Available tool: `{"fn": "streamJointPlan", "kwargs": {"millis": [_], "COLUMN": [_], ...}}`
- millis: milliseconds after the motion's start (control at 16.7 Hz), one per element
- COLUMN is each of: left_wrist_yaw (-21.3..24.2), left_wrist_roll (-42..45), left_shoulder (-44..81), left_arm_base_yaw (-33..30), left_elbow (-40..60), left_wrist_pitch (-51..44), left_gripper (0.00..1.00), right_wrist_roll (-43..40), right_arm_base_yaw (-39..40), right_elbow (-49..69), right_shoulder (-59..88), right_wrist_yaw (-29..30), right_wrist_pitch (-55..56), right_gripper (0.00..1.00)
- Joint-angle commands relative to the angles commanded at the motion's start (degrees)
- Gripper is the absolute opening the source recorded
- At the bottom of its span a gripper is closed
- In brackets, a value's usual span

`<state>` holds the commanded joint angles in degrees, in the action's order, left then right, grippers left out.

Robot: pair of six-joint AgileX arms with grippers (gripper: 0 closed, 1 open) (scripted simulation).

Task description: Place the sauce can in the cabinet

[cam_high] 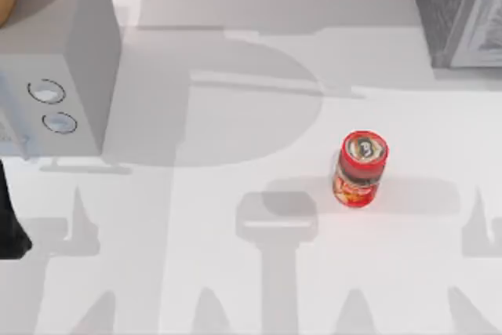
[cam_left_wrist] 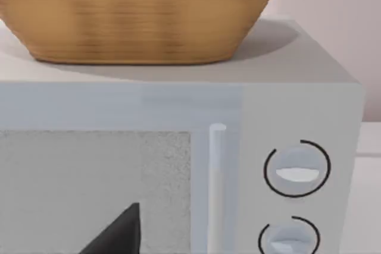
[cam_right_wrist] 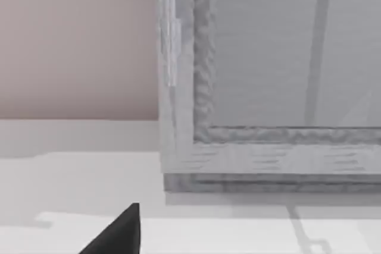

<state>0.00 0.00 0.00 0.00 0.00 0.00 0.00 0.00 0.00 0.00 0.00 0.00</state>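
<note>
The sauce can stands upright on the white table, right of the middle; it is red with a silver-grey top and a printed label. At the back right corner is the cabinet, dark grey and speckled. Its lighter framed front panel is close up in the right wrist view, with a dark part of my right gripper low before it. My left gripper faces the pale grey box, and a dark piece of the left arm shows at the table's left edge. Nothing touches the can.
A smooth pale grey box with two round rings stands at the back left. On its top sits a woven tan basket. Arm shadows lie across the table's middle and front.
</note>
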Motion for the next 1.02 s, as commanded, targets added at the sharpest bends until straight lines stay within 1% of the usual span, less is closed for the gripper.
{"fn": "streamJointPlan", "kwargs": {"millis": [120,240,420,660,1020], "left_wrist_yaw": [0.00,0.00,0.00,0.00,0.00], "left_wrist_roll": [0.00,0.00,0.00,0.00,0.00], "left_shoulder": [0.00,0.00,0.00,0.00,0.00], "left_arm_base_yaw": [0.00,0.00,0.00,0.00,0.00], "left_elbow": [0.00,0.00,0.00,0.00,0.00], "left_wrist_pitch": [0.00,0.00,0.00,0.00,0.00], "left_gripper": [1.00,1.00,1.00,1.00,1.00], "right_wrist_roll": [0.00,-0.67,-3.51,-10.54,-26.66], "right_arm_base_yaw": [0.00,0.33,1.21,2.13,2.16], "right_elbow": [0.00,0.75,3.60,9.93,23.08], "right_shoulder": [0.00,1.38,7.09,20.75,49.90], "right_wrist_yaw": [0.00,-1.42,-6.77,-18.14,-39.94], "right_wrist_pitch": [0.00,-0.05,-0.40,-1.39,-3.12], "right_gripper": [1.00,1.00,1.00,1.00,1.00]}}
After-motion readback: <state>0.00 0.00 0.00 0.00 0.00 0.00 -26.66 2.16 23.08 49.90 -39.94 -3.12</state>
